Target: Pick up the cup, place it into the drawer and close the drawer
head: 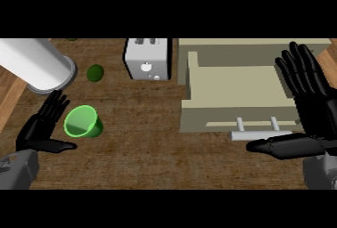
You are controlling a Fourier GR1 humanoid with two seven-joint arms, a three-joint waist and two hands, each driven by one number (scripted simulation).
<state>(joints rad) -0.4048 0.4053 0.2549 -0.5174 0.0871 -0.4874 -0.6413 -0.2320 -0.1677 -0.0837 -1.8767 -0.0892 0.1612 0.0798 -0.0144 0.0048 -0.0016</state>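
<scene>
A brown wood-grain table (145, 151) fills the frame. At lower left, the left hand (41, 129) is released, its fingers straight and pointing up toward the top of the frame, thumb stretched out to the right. Just beside those fingers, on their right, lies the green cup (83, 121); it appears tipped, with its open mouth facing the upper left, though the steep view makes it hard to say whether it lies on its side or merely leans. Whether the fingertips actually touch its rim cannot be told; the hand is not curled round it.

Above the cup, near the upper left, sits a small dark green round object (96, 73), and to its left a large white cylinder (36, 64) runs diagonally in from the upper left corner. At the top centre stands a white toaster (147, 60) with two slots on top.

The right half of the frame holds the beige drawer (230, 89), pulled open so that its pale inside shows, with nothing lying in it. Its front panel faces the lower edge of the frame, and a pale bar handle (260, 133) on two short posts sticks out from it.

At the right edge, the right hand (309, 104) is also released, fingers straight and upright over the drawer's right side, thumb reaching left just below the handle.
</scene>
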